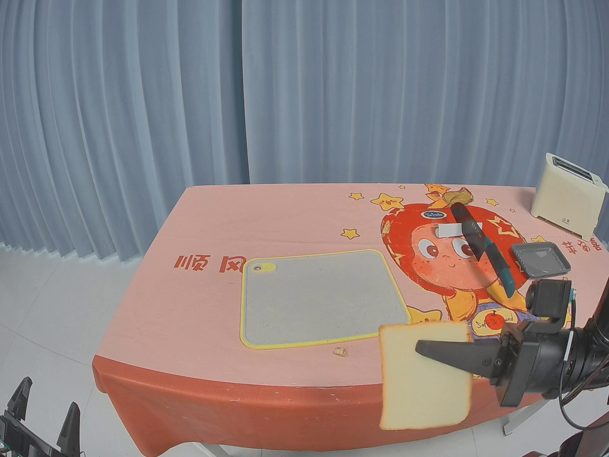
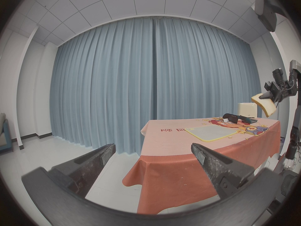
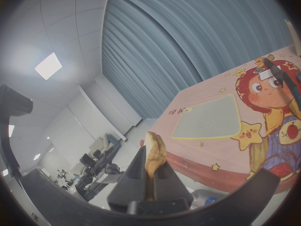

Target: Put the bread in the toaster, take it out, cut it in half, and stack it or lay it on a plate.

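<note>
Right claw (image 1: 444, 352): black tapered fingers clamped on the bread (image 1: 425, 376), pinching the slice flat-to-flat near one crust edge. Slice is squarish, with a pale, fine crumb face and a thin tan crust; the right wrist view gives it edge-on between the fingers (image 3: 138, 170). It hangs in the air over the table's (image 1: 190, 325) near right edge, touching nothing else.

Left claw (image 1: 44, 414): fingers spread wide, nothing between them, low and well off the table's near left corner.

Table: rounded corners, draped in salmon-pink cloth with a cartoon print.
- Board (image 1: 320, 298): flat grey rounded rectangle with a yellow rim, at mid-table, bare.
- Crumb (image 1: 340, 351): small and tan, on the cloth just in front of the board.
- Knife (image 1: 485, 245): dark blade and teal handle, lying diagonally to the board's right; its blade crosses a white paper strip (image 1: 451, 230).
- Plate (image 1: 541, 259): grey, square and shallow with a raised rim, just beside the knife handle.
- Toaster (image 1: 568, 198): cream, boxy and smooth-sided with a top slot, at the far right corner.

Backdrop: pleated blue-grey curtain (image 1: 254, 77).
</note>
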Robot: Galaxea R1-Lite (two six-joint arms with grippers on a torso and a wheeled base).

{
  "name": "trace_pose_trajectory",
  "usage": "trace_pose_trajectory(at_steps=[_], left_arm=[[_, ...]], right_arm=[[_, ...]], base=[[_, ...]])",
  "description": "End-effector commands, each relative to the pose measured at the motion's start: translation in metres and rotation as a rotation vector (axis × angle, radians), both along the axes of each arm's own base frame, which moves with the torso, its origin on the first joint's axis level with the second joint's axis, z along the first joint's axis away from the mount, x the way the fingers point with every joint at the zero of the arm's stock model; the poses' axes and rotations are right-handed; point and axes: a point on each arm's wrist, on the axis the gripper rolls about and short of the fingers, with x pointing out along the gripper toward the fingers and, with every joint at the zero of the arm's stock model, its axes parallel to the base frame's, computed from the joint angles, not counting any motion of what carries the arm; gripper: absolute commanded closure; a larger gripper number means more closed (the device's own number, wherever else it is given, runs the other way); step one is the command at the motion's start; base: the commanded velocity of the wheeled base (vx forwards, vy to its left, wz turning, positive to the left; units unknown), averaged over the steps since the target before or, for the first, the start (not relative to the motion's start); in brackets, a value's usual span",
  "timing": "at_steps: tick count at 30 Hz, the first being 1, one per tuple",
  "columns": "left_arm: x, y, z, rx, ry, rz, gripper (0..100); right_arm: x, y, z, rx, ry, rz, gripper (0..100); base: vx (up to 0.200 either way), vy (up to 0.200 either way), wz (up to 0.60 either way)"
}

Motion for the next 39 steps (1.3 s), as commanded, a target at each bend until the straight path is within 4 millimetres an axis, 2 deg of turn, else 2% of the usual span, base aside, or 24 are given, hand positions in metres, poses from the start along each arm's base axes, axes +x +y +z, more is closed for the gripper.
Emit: trace_pose_trajectory(at_steps=[1, 9, 14, 23, 26, 29, 33, 39], left_arm=[[0.0, 0.0, -0.005, 0.0, 0.001, 0.0, 0], [0.0, 0.0, -0.005, 0.0, 0.001, 0.0, 0], [0.0, 0.0, -0.005, 0.0, 0.001, 0.0, 0], [0.0, 0.0, -0.005, 0.0, 0.001, 0.0, 0], [0.0, 0.0, -0.005, 0.0, 0.001, 0.0, 0], [0.0, 0.0, -0.005, 0.0, 0.001, 0.0, 0], [0.0, 0.0, -0.005, 0.0, 0.001, 0.0, 0], [0.0, 0.0, -0.005, 0.0, 0.001, 0.0, 0]], right_arm=[[0.01, 0.012, -0.009, 0.014, 0.044, -0.01, 100], [0.025, 0.03, -0.015, 0.079, 0.019, -0.067, 100], [0.037, 0.055, -0.026, 0.134, -0.042, -0.136, 100], [0.061, 0.077, -0.046, 0.248, -0.126, -0.21, 100], [0.071, 0.088, -0.044, 0.291, -0.139, -0.245, 100], [0.075, 0.097, -0.033, 0.368, -0.13, -0.277, 100], [0.067, 0.115, -0.02, 0.456, -0.112, -0.264, 100], [0.083, 0.117, -0.019, 0.477, -0.128, -0.315, 100]], base=[[0.0, 0.0, 0.0], [0.0, 0.0, 0.0], [0.0, 0.0, 0.0], [0.0, 0.0, 0.0], [0.0, 0.0, 0.0], [0.0, 0.0, 0.0], [0.0, 0.0, 0.0], [0.0, 0.0, 0.0]])
